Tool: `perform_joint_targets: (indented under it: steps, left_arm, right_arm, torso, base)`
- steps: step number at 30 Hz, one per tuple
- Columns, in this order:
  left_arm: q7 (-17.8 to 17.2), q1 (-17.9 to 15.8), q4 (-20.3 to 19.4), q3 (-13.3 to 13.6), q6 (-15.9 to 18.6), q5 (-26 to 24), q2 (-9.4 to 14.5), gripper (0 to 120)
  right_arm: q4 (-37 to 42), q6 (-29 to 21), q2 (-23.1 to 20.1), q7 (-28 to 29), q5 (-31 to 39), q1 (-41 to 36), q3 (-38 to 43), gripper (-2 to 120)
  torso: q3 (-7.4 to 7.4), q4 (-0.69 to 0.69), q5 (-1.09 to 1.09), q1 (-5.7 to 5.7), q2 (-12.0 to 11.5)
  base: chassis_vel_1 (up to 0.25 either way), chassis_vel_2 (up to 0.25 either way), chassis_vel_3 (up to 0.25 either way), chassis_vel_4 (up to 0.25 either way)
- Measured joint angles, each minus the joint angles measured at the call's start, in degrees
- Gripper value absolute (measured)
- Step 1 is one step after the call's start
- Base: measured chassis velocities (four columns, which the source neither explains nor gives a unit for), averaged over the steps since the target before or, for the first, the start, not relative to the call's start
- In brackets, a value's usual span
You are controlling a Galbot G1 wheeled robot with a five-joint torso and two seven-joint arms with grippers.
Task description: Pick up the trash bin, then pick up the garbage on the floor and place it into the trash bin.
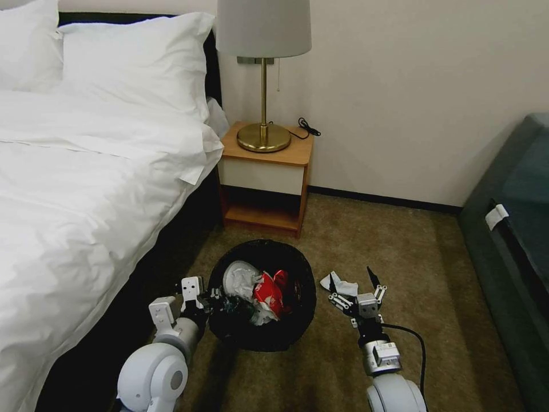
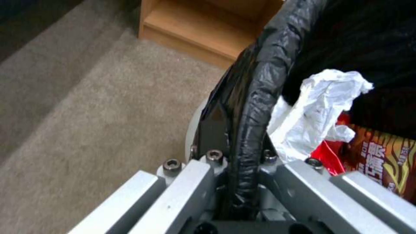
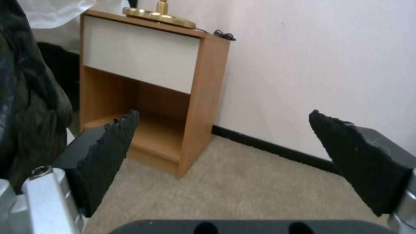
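The trash bin (image 1: 262,294) stands just in front of the nightstand (image 1: 266,171). The left gripper (image 1: 201,297) is clamped on its rim, w/ liner slippery. The right gripper (image 1: 355,296), spread wide and empty, hovers over a tissue (image 1: 338,283) beside the bin: light, soft, so pinch at the middle.

Bin (image 1: 297,329) bottom buried under litter, my left hand (image 1: 214,296) partly behind its rim, lamp (image 1: 263,26) top cut off, tissue (image 1: 341,283) half hidden by my right hand (image 1: 354,289)
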Motion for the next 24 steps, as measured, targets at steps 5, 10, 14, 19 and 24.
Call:
perform_joint_targets:
  steps: [5, 10, 14, 19, 24]
  left_arm:
    - [0.0, -0.2, 0.3, 0.1, -0.1, 0.1, -0.2, 0]
    - [0.0, -0.2, 0.4, 0.2, -0.1, 0.3, -0.3, 0]
    - [0.1, -0.2, 0.4, 0.1, -0.1, 0.4, -0.4, 0]
    - [0.1, -0.1, 0.4, 0.2, -0.2, 0.6, -0.5, 0]
    - [0.1, 0.0, 0.4, 0.2, -0.3, 0.6, -0.6, 0]
  right_arm:
    - [0.4, -0.3, -0.3, 0.2, 0.5, 0.0, -0.1, 100]
    - [0.5, -0.1, -0.4, 0.1, 0.6, 0.1, -0.1, 100]
    - [0.5, -0.1, -0.4, 0.1, 1.1, 0.0, -0.2, 100]
    - [0.6, -0.1, -0.1, 0.0, 1.2, 0.0, -0.2, 100]
    - [0.6, 0.4, -0.2, 0.0, 1.0, 0.0, -0.1, 100]
  torso:
    - [0.03, 0.00, 0.00, 0.02, 0.0]
    - [0.00, 0.00, 0.00, 0.01, 0.0]
    - [0.01, 0.00, 0.00, 0.01, 0.0]
    - [0.01, 0.00, 0.00, 0.01, 0.0]
    - [0.01, 0.00, 0.00, 0.01, 0.0]
  base:
    - [-0.125, 0.084, 0.089, -0.106]
    - [-0.011, 0.028, 0.034, -0.015]
    - [0.000, 0.000, 0.000, 0.000]
    - [0.000, 0.000, 0.000, 0.000]
    - [0.000, 0.000, 0.000, 0.000]
